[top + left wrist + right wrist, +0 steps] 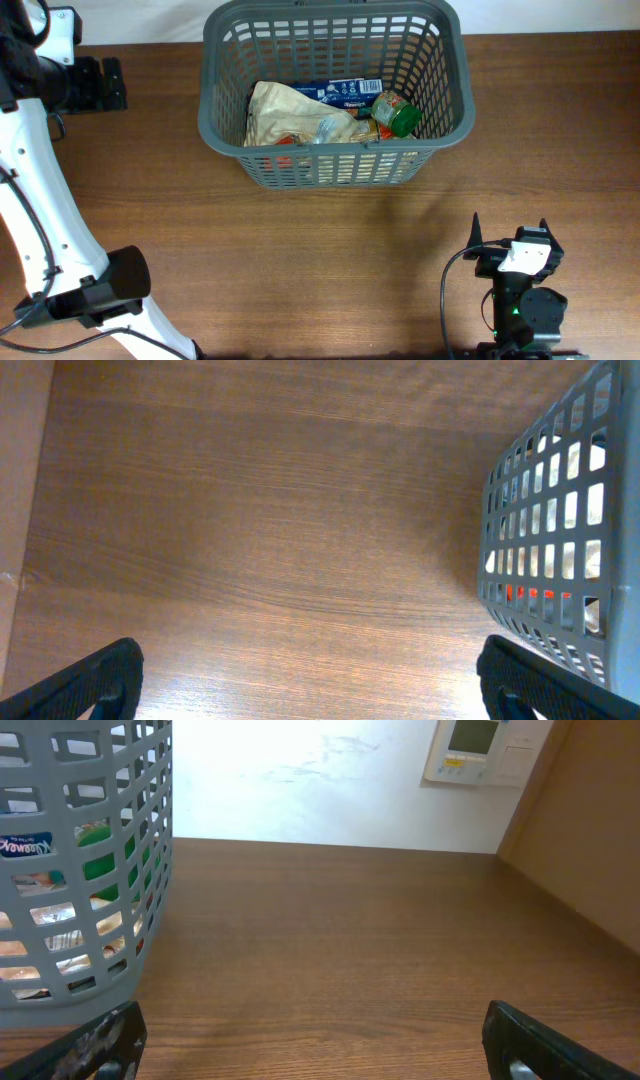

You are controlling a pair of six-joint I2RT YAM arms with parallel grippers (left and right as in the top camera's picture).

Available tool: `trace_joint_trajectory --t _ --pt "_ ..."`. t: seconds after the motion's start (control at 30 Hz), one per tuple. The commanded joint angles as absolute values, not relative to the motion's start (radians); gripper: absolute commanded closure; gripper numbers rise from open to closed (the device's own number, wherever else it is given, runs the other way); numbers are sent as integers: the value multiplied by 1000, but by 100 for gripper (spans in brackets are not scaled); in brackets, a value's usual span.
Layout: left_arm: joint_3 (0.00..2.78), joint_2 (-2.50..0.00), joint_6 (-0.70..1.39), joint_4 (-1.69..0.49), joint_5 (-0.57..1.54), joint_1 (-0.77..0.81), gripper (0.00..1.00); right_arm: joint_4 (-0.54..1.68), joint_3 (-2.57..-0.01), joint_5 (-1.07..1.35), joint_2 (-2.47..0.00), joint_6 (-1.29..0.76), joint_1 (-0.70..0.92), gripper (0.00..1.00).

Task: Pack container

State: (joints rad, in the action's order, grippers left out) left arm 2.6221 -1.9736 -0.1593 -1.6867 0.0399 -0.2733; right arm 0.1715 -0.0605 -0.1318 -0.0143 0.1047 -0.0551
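The container, a large dark grey slotted basket (222, 110), stands at the back middle of the wooden table. Inside lie a tan crinkled bag (290, 115), a blue package (345, 93) and a green-lidded jar (397, 113). My left gripper (118, 85) is open and empty at the far left, well apart from the basket. In the left wrist view its fingers (325, 695) span bare wood with the basket wall (545, 540) to the right. My right gripper (510, 232) is open and empty at the front right. In the right wrist view its fingers (320, 1055) span bare wood with the basket (90, 870) to the left.
The wooden table (330, 250) stretches between the basket and the right arm's base. A white wall with a small wall panel (475, 750) rises behind the table in the right wrist view.
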Motion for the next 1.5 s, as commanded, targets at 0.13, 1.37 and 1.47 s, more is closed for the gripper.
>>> trace_joint_trajectory --t 0.13,1.37,1.47 --pt "2619 -1971 -147 -1687 36 -273 1 167 -49 -127 -3 96 -45 1" --pt "615 -487 -196 -348 29 -7 1 167 -49 -127 -3 96 -45 1" --pt "442 -332 -196 -258 29 -7 1 167 -49 -127 -3 96 -45 1"
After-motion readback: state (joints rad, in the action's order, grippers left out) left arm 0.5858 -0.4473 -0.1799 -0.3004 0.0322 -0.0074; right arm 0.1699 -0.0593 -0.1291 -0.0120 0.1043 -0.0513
